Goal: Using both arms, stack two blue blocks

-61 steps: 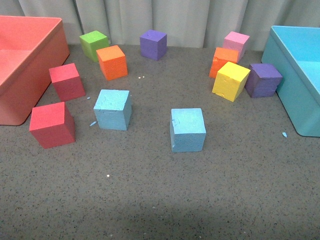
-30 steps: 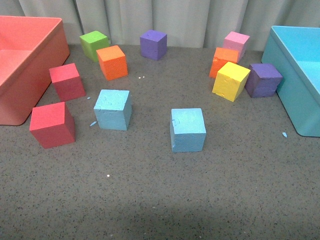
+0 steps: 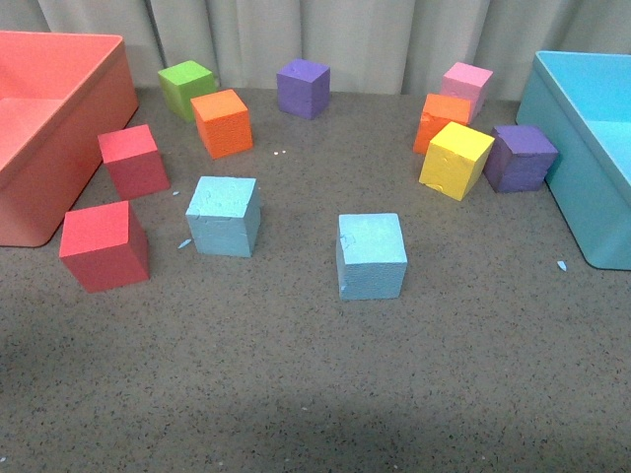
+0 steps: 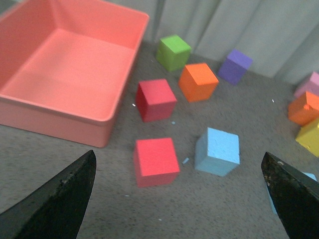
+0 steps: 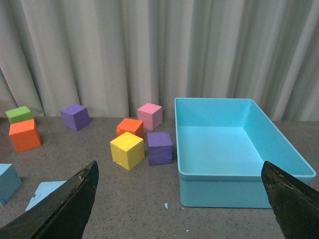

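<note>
Two light blue blocks rest apart on the grey table: one left of centre (image 3: pixel 224 216), one in the middle (image 3: pixel 371 255). Neither arm appears in the front view. My left gripper (image 4: pixel 178 155) hovers open and empty above the table. The left blue block (image 4: pixel 218 151) lies ahead of it, next to a red cube (image 4: pixel 156 161), and a sliver of the other blue block (image 4: pixel 306 176) peeks past one finger. My right gripper (image 5: pixel 179 163) is open and empty, facing the turquoise bin (image 5: pixel 224 186). Both blue blocks (image 5: pixel 9 181) (image 5: pixel 45 193) sit at that view's edge.
A salmon bin (image 3: pixel 99 108) stands at the left and the turquoise bin (image 3: pixel 567 168) at the right. Two red cubes (image 3: pixel 104 244) (image 3: pixel 132 160), orange (image 3: pixel 221 122), green (image 3: pixel 186 88), purple (image 3: pixel 302 87), yellow (image 3: pixel 455 160), pink (image 3: pixel 465 85) and another purple cube (image 3: pixel 519 157) lie toward the curtain.
</note>
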Robot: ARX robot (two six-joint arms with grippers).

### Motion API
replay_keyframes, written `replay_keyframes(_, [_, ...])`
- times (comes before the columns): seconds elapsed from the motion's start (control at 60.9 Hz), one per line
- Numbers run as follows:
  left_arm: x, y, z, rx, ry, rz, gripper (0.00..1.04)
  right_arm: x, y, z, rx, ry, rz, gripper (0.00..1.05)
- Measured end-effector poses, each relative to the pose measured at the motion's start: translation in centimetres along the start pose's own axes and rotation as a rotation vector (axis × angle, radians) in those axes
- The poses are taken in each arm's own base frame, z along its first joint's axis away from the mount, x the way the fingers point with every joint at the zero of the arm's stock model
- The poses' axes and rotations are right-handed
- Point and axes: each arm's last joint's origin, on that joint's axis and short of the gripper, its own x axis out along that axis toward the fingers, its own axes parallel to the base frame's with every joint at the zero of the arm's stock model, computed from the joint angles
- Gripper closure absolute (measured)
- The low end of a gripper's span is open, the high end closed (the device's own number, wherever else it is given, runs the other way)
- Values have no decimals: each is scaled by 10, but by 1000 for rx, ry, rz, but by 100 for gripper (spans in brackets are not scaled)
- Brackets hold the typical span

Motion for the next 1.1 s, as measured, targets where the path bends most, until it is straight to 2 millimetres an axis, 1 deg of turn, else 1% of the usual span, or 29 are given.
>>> replay_keyframes(0.049, [22,-8,5,5,66,-10,7,0,0,0,0,0,0,9])
replay_keyframes(0.115, [45,-15,7,13,149,-27,7,0,0,0,0,0,0,9])
replay_keyframes(0.148, [61,-20,8,19,200,-24,7,0,0,0,0,0,0,9])
replay_keyframes(0.197, [76,-26,8,34,253,-30,7,0,0,0,0,0,0,9])
replay_keyframes(0.213, [86,-30,8,41,292,-34,7,0,0,0,0,0,0,9])
replay_keyframes(0.279, [118,-41,9,54,390,-20,7,0,0,0,0,0,0,9])
replay_keyframes(0.394, [151,-54,7,65,491,-26,7,0,0,0,0,0,0,9])
replay_keyframes(0.427, [156,-56,6,68,503,-28,7,0,0,0,0,0,0,9])
replay_keyframes(0.459, [166,-62,4,71,536,-32,7,0,0,0,0,0,0,9])
replay_keyframes(0.542, [184,-72,-2,68,585,-22,7,0,0,0,0,0,0,9])
replay_keyframes(0.788, [209,-86,-19,98,665,-22,7,0,0,0,0,0,0,9])
replay_keyframes(1.099, [230,-96,-33,81,748,-15,7,0,0,0,0,0,0,9])
